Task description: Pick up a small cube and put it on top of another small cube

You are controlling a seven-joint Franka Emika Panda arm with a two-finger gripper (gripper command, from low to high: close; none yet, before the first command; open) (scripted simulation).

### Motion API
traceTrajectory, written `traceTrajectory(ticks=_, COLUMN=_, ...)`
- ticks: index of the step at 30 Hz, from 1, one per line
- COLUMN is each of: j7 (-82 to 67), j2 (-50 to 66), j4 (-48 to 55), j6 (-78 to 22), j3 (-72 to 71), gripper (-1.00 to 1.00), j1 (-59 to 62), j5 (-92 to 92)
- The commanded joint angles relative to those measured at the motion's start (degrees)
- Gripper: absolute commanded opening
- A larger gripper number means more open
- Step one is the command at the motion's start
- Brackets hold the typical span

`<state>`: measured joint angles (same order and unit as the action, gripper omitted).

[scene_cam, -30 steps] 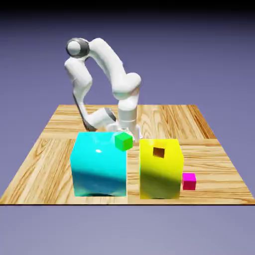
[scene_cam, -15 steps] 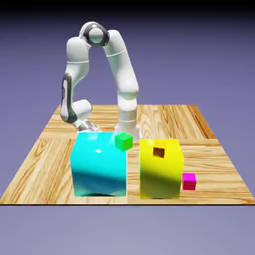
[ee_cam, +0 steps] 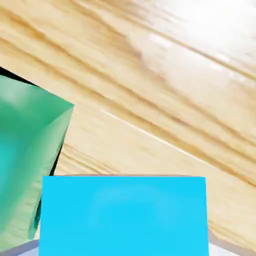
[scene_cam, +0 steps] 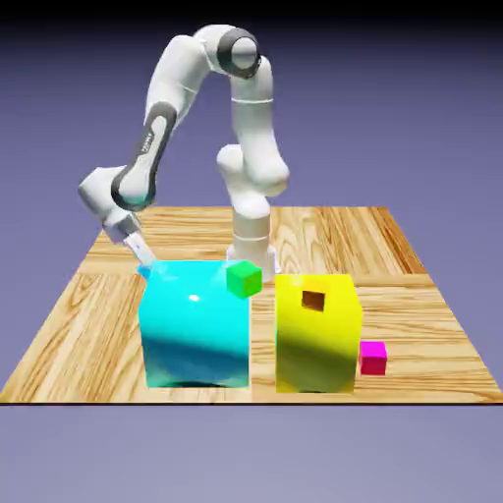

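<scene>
A small cube [ee_cam: 122, 215] is pinched between the fingers [scene_cam: 144, 258] and carried above the desk [scene_cam: 88, 305]; a second small cube must be found next.

A: Any writing, labels or numbers to read anywhere?

B: Only on the arm. The big cyan block [scene_cam: 194, 322] and the yellow block [scene_cam: 316, 334] have plain faces, and so do the bright green cube [scene_cam: 244, 279] and the magenta cube [scene_cam: 372, 358].

A: And the table or the robot?

B: The table [scene_cam: 88, 314] shows only wood grain, and the white arm [scene_cam: 162, 113] carries small lettering on a dark band.
</scene>
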<state>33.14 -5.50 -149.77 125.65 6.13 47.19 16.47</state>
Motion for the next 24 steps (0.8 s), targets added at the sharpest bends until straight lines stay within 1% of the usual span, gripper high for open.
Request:
traceTrajectory(ticks=1, j7=0.1, j2=-2.0, j4=0.8, j6=0.4, j3=-1.7, gripper=-1.00, j1=-0.9, j5=-2.7)
traceTrajectory(ticks=4, j7=-0.7, j2=-6.9, j4=2.8, j6=1.2, j3=-7.4, gripper=-1.00, j1=-3.1, j5=-8.4)
traceTrajectory(ticks=24, j7=-11.4, j2=-24.7, j4=8.3, j6=4.7, j3=-48.9, gripper=-1.00, j1=1.6, j5=-23.7)
